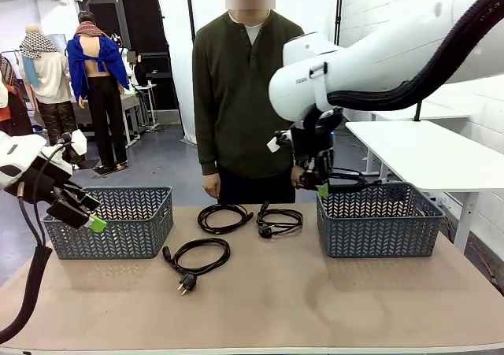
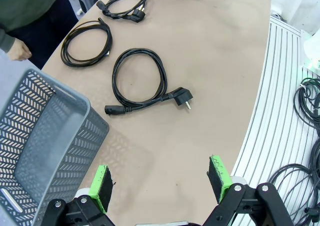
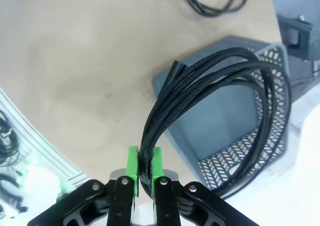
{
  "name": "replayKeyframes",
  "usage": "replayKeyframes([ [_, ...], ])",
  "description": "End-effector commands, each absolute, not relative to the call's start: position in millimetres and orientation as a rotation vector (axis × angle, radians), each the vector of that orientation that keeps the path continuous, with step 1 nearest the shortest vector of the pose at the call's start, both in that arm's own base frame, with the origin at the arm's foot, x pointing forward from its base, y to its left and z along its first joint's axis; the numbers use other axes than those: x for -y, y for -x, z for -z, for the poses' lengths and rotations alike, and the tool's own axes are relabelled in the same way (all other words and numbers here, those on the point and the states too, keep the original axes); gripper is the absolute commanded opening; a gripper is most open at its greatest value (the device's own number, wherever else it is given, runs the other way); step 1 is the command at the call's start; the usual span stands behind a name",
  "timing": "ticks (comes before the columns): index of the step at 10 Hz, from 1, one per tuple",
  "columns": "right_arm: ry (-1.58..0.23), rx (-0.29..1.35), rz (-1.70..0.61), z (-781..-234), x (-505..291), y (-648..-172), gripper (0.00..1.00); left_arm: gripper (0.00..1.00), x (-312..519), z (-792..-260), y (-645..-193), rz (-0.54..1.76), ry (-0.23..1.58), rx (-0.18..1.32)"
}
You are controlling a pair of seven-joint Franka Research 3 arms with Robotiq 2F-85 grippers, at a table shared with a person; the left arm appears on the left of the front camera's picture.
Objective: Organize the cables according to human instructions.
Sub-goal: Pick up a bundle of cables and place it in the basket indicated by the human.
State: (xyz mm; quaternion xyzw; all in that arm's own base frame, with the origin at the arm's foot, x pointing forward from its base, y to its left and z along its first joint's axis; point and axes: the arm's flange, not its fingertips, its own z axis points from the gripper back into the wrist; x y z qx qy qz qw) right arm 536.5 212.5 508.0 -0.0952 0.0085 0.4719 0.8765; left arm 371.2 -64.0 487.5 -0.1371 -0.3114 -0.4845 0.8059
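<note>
A: Right pincer (image 3: 144,163)?
B: Clamped tight on a coiled black braided cable (image 3: 165,108), which hangs over the grey perforated plastic basket (image 3: 220,121) below it.
A: Left pincer (image 2: 162,178)?
B: Spread wide, holding nothing. Three coiled black rubber cables (image 2: 179,95) lie ahead of it on the tan table (image 2: 215,60).
A: Any writing?
B: There is small print on the right arm's shell, too small to read.

Robotics lab, trial bench live.
White robot arm (image 1: 370,64) over a plain brown table (image 1: 315,308), spare white worktable (image 1: 441,154) beside it, painted brick wall (image 1: 378,5) behind, loose cords (image 2: 306,98) heaped on the floor (image 2: 270,110).
</note>
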Motion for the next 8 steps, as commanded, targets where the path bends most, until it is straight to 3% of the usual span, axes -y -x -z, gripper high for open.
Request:
replayKeyframes([
  [1, 0.194, 0.016, -1.025, -495, -187, -536, 0.0, 1.0, 60, -486, -374, 1.055, 0.313, 0.674],
  [8, 0.096, 0.052, -1.091, -471, -116, -568, 0.0, 1.0, 60, -486, -374, 1.055, 0.313, 0.674],
])
